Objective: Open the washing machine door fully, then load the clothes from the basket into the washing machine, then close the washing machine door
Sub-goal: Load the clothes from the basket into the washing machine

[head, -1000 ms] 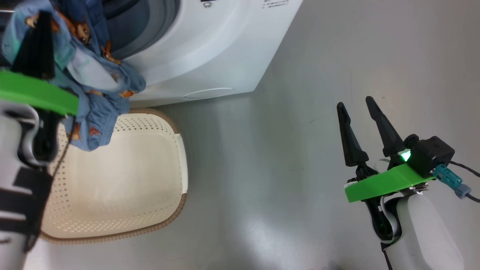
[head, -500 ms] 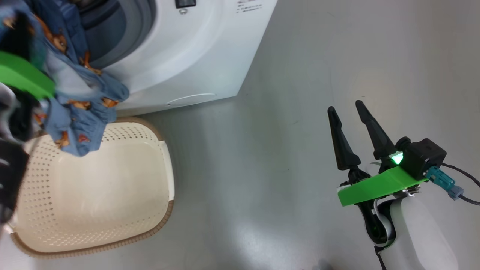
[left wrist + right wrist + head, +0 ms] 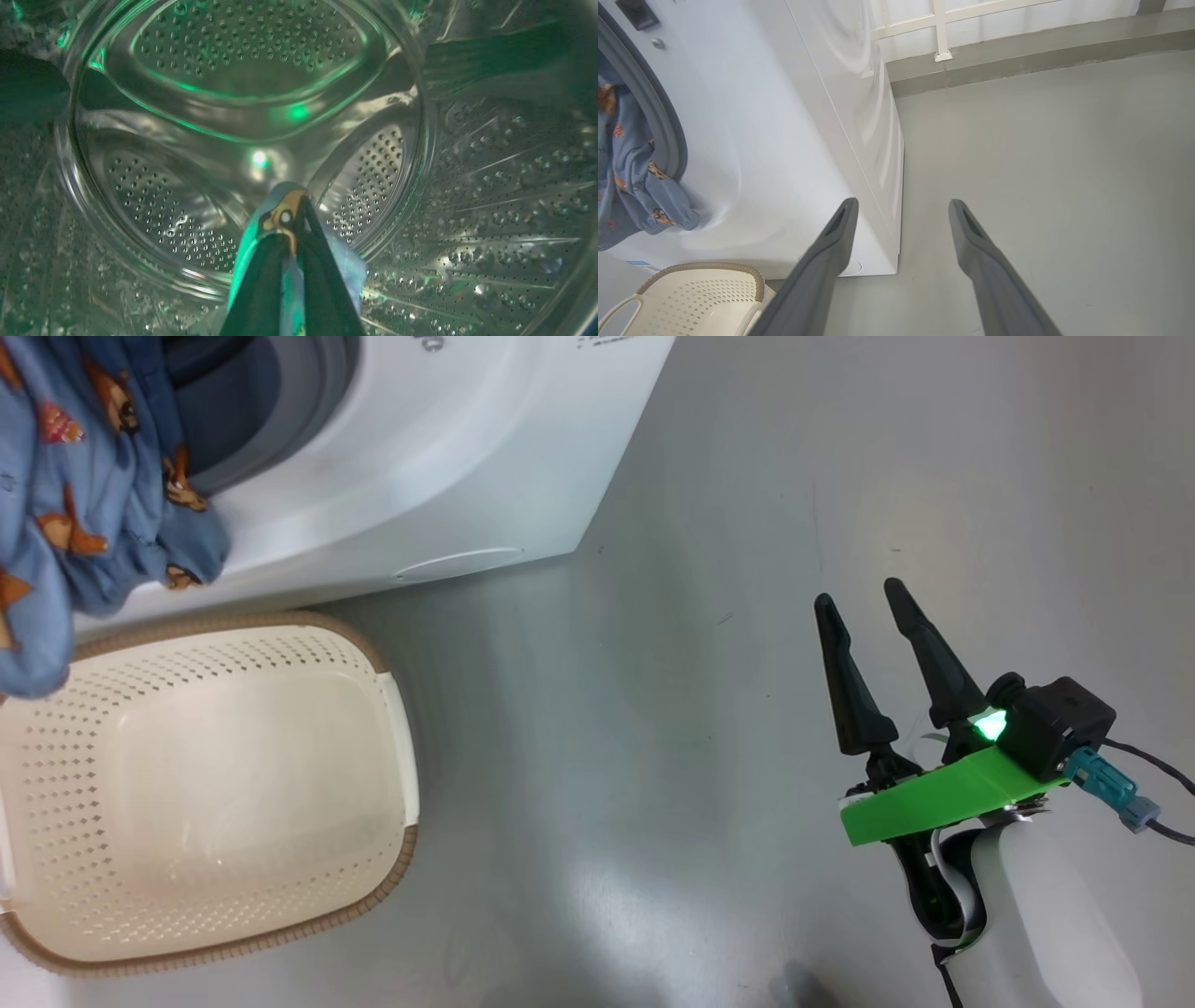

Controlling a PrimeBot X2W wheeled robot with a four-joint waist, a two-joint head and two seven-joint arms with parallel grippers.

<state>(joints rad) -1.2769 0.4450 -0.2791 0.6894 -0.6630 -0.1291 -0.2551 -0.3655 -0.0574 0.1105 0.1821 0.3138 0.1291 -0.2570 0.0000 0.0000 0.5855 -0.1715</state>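
I pinch the clothes (image 3: pixel 84 504) in my left gripper (image 3: pixel 286 217) (soft, floppy, best taken by a bunched fold); right gripper (image 3: pixel 859 595) gapes empty.

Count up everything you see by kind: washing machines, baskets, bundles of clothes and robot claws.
Washing machine: 1
Basket: 1
Blue bear-print clothes, one bundle: 1
Claws, left claw and right claw: 2
Total: 5

We see the clothes (image 3: pixel 84 495) and basket (image 3: pixel 233 644) cut by the head view's left edge, the washing machine (image 3: pixel 448 448) by its top.
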